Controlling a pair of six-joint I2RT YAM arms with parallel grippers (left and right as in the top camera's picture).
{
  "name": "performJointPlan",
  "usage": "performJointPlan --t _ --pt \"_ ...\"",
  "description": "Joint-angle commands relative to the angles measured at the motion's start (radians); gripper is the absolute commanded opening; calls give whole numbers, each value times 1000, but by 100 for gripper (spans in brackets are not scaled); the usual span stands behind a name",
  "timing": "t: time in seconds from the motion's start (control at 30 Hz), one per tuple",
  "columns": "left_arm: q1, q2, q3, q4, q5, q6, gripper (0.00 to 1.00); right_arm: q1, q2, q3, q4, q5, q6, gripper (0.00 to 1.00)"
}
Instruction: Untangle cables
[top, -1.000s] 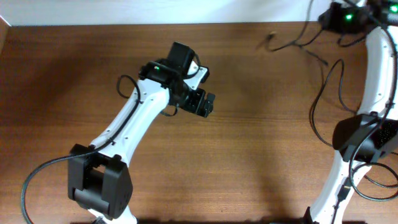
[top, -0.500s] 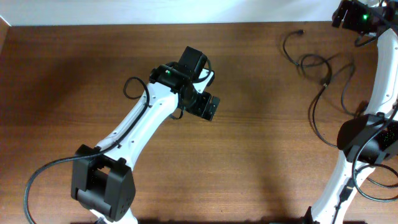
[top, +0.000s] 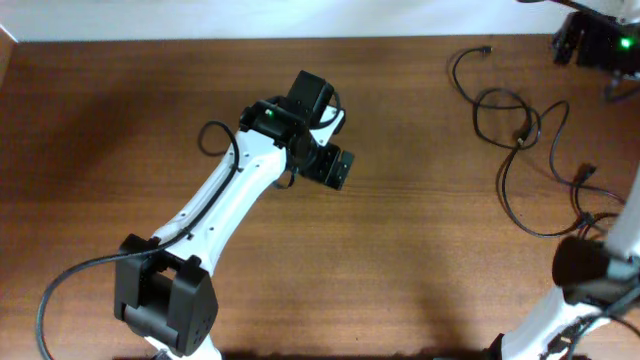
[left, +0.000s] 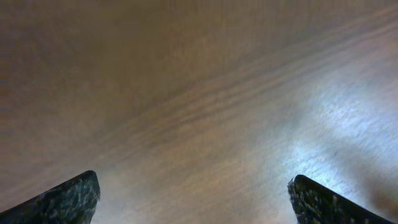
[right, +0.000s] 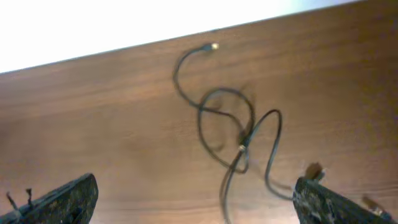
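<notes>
The cables (top: 515, 125) lie as thin black cords in loose crossing loops on the right side of the wooden table (top: 120, 120). One plug end (top: 487, 49) points toward the far edge and another (top: 586, 174) lies to the right. In the right wrist view the cables (right: 231, 127) and a light-tipped plug (right: 213, 46) lie below my right gripper (right: 195, 186), which is open, empty and raised above them. In the overhead view that gripper (top: 568, 45) is at the far right corner. My left gripper (top: 336, 168) hangs open over bare wood mid-table, its jaws (left: 194, 186) wide apart and empty.
The table's far edge meets a white wall (top: 250, 18). The right arm's elbow (top: 590, 270) and its own thicker black wires stand at the right edge next to the cables. The left arm's base (top: 165, 300) is at the front left.
My right gripper has opened and let go of the cables, which dropped and spread into loops on the table. The right arm pulled back toward the far right corner. The left arm shifted slightly right.
</notes>
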Motion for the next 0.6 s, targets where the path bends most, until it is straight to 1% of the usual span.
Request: performJointPlan --t 0.0,0.07,0.13,0.23,0.3,0.4,0.47,0.57 --pt "5 -58 65 -3 -66 -47 99 16 -53 8 -83 -113 -52 99" --pt "34 -128 66 -13 -120 -98 99 60 -85 8 -174 -112 -95 99" --pt "64 -171 66 -14 -122 -114 99 105 -100 7 -222 -101 -97 99" --pt "127 -240 66 -35 -130 -153 99 209 -114 3 -222 -92 -96 99" --pt "160 -269 66 -38 -130 -162 99 299 -114 0 -222 -8 -84 99" --pt "164 -277 66 -55 -130 -161 99 414 -113 0 -221 118 -58 99" --pt "164 -277 66 -70 -130 -161 99 452 -113 0 -221 121 -58 99" --pt "164 -277 66 -72 -130 -162 99 461 -113 0 -221 121 -58 99"
